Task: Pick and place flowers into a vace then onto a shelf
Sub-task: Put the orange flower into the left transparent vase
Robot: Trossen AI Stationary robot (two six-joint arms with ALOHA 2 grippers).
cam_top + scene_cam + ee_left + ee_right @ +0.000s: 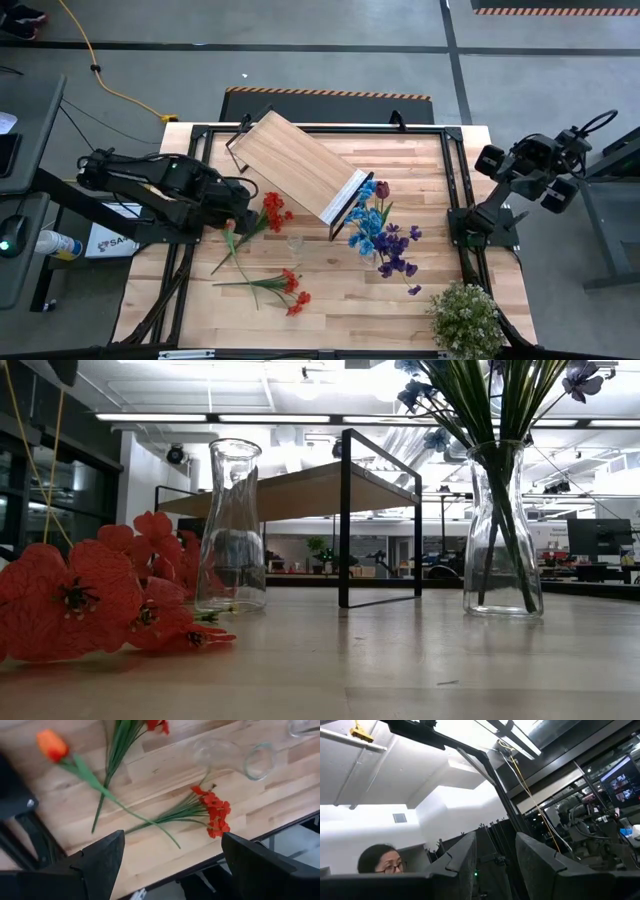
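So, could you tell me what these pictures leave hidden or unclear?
- Low view: flowers in the right vase are cut off by the top edge.
- High view: empty vase too small and clear to make out.
- Right wrist view: shows only the room; table unseen.

In the low view, the blue and purple flower heads [415,390] in the right glass vase [502,530] are cut off by the upper edge. The red flowers [90,595] lying on the tabletop [400,660] are cut off at the left edge and blurred.

In the left wrist view, a second glass vase [300,726] is cut off at the upper edge; only its base shows. The red flower bunch [157,724] is also cut off there.

In the high view, the left tool [238,212] is too small for its fingertips to be made out. The empty vase [294,241] shows only as a faint outline.

In the right wrist view, a person's head [377,860] is partly hidden behind the dark lower foreground.
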